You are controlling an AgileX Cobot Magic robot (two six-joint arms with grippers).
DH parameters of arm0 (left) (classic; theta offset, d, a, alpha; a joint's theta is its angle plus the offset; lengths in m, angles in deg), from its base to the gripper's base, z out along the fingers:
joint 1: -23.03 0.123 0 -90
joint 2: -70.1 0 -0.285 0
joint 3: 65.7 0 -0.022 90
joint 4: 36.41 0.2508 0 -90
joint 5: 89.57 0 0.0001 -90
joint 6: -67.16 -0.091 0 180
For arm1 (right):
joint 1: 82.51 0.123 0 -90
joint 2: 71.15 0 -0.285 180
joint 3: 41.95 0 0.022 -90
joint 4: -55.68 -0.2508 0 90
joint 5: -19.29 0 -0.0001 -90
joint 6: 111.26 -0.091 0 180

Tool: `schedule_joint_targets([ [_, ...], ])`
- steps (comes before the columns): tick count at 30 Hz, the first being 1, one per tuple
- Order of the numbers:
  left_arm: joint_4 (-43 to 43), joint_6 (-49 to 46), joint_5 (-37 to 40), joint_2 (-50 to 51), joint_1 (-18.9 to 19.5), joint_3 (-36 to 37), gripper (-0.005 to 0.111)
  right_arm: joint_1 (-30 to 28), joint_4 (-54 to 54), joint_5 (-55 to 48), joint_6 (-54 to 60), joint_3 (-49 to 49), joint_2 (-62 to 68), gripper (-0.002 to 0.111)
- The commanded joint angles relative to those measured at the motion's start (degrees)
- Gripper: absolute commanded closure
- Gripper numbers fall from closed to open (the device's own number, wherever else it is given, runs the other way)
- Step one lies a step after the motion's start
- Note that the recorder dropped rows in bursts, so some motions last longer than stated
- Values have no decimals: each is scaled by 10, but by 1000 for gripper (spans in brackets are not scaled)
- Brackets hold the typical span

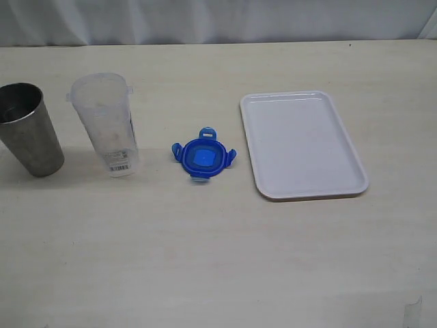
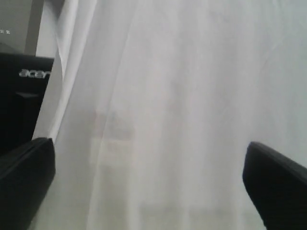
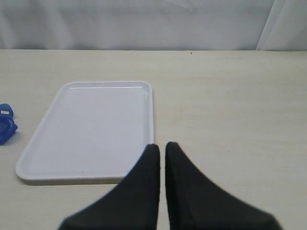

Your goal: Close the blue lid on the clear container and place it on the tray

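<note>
The clear container (image 1: 106, 124) stands upright and uncovered on the table at the left of the exterior view. The blue lid (image 1: 203, 156) lies flat on the table to its right, flaps spread. Further right rests the white tray (image 1: 300, 143), bare, also visible in the right wrist view as the tray (image 3: 91, 129) with an edge of the blue lid (image 3: 6, 124) beside it. My right gripper (image 3: 161, 146) is shut with nothing in it, above the table near the tray's corner. My left gripper (image 2: 148, 167) is open, its fingers (image 2: 24, 177) wide apart, facing a white curtain. Neither arm shows in the exterior view.
A grey metal cup (image 1: 29, 128) stands left of the container. A white curtain (image 1: 218, 20) hangs behind the table's far edge. A black monitor (image 2: 24, 96) shows beside the curtain in the left wrist view.
</note>
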Motion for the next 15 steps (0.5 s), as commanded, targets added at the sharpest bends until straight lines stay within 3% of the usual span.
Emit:
schedule_joint_targets([
  [1,54,4,-25,94,-3,0,3,1,-1,2,3,-1,-3,104],
  [15,77,2,-71,287,-3,0,3,1,-1,2,3,-1,-3,104],
])
